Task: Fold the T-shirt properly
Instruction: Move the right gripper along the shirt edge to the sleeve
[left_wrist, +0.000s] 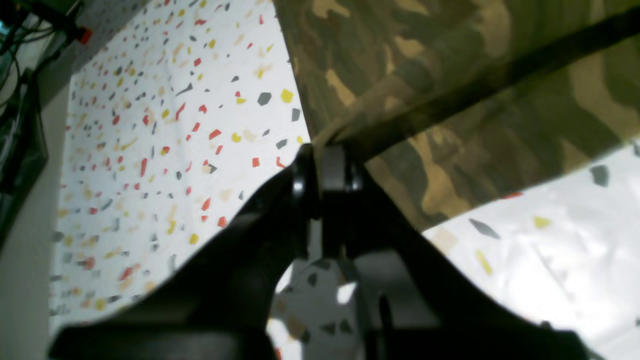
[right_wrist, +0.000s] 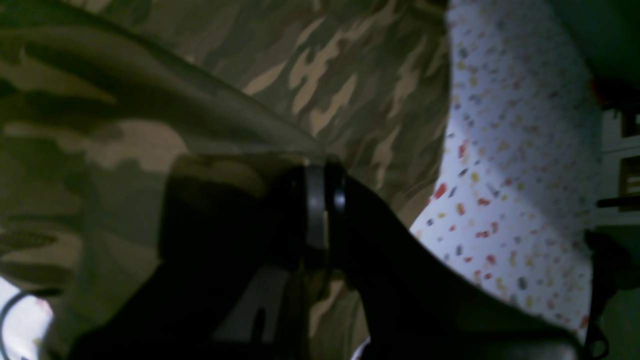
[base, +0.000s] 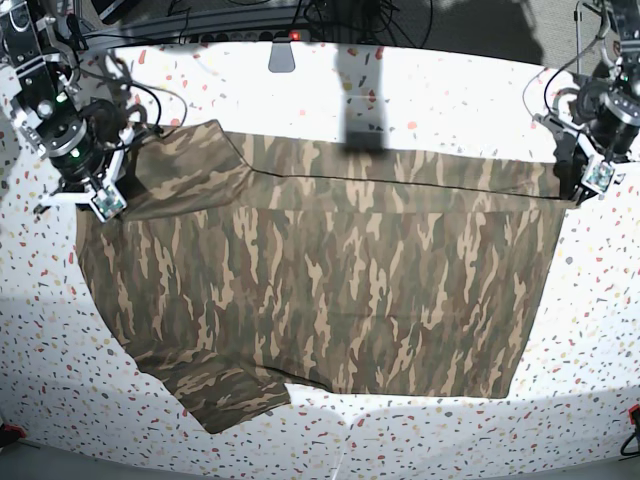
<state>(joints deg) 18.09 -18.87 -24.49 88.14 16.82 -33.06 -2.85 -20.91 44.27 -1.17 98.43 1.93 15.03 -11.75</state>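
Camouflage cloth T-shirt spread across white speckled tabletop, far edge lifted taut. Left end effector and right end effector both pinched shut on far corners. Risk: uneven pull slips cloth, skews fold.

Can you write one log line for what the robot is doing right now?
left end effector: shut on T-shirt edge | right end effector: shut on T-shirt | T-shirt: spread on table

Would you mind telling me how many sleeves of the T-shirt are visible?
2. One sleeve lies flat at the T-shirt's near-left corner in the base view; the other is at the far left, beside the right claw. None seems hidden.
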